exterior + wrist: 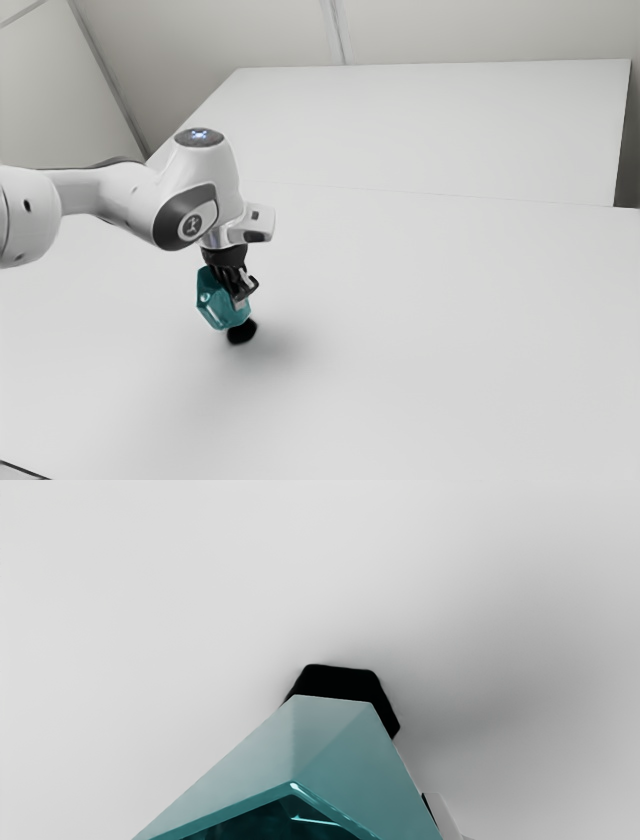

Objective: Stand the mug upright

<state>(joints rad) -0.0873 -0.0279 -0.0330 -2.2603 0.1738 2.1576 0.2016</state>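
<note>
The black two-finger gripper [241, 294] seems clenched on the faceted, glossy teal mug [222, 306], tilted beside the jaws, just above the smooth white table [420, 310]; releasing now could land it edge-first and topple it.

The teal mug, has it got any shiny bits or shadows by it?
Wrist view: the teal mug has a white glint on its rim; the black patch beyond it may be deep shadow; soft grey shade lies on the table. Exterior view: that patch sits below the mug.
</note>
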